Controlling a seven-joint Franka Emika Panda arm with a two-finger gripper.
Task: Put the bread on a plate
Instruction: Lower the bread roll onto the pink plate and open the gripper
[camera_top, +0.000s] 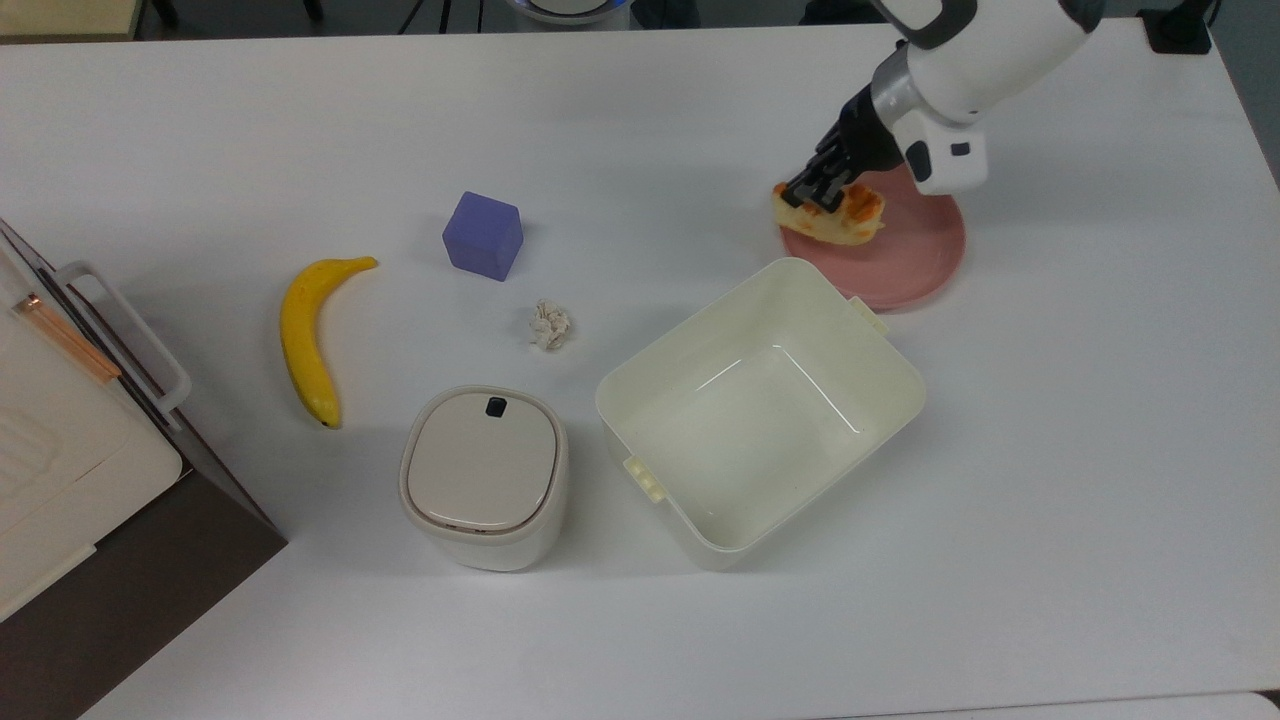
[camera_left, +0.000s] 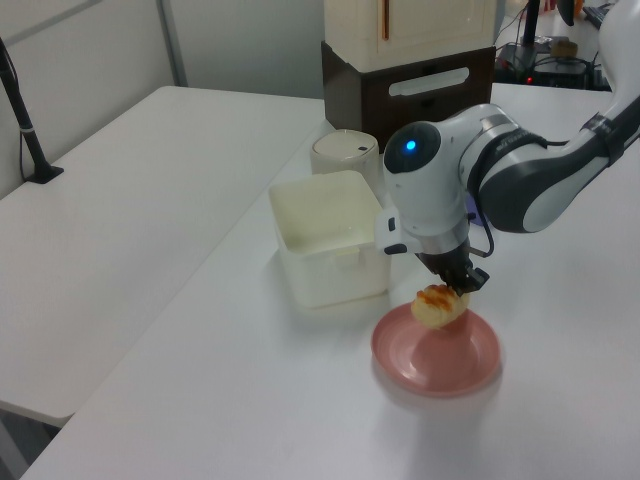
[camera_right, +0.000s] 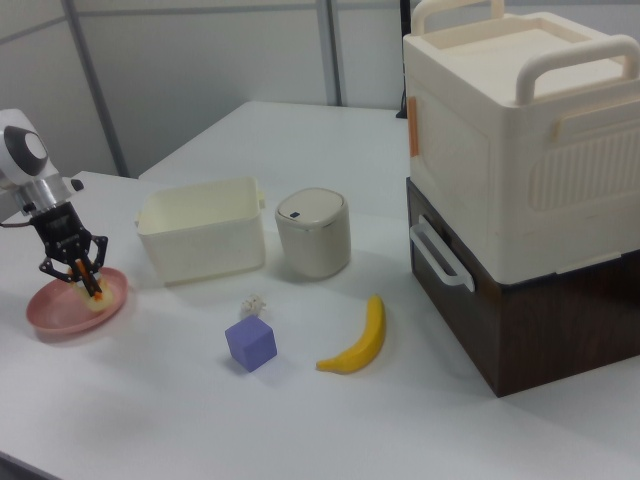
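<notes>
The robot's hand (camera_top: 822, 192) is clamped on the bread (camera_top: 832, 214), its dark fingers (camera_left: 459, 283) pinching the glossy orange-brown top from above. The loaf sits over the pink plate (camera_top: 905, 262), at the edge nearest the top view's left, and from the left view it looks low over the plate's far rim; whether it already touches the plate I cannot tell. In the right view the hand (camera_right: 76, 272) hangs over the plate (camera_right: 55, 318) at the right view's far left, with a sliver of the bread (camera_right: 92, 298) showing beneath it. The plate (camera_left: 440, 361) lies just beside the big cream tub (camera_top: 760, 410), close to the tub's corner but apart from it. Out on the white surface (camera_top: 1080, 450) towards the top view's left are a small crumpled paper ball (camera_top: 549, 325), a purple cube (camera_top: 484, 236) and a banana (camera_top: 305, 340), all well apart from the plate. A cream lidded bin (camera_top: 484, 476) stands next to the tub, on the top view's left of it. At the right view's right a large cream box (camera_right: 520, 130) with handles sits on a dark brown base (camera_right: 520, 320).
</notes>
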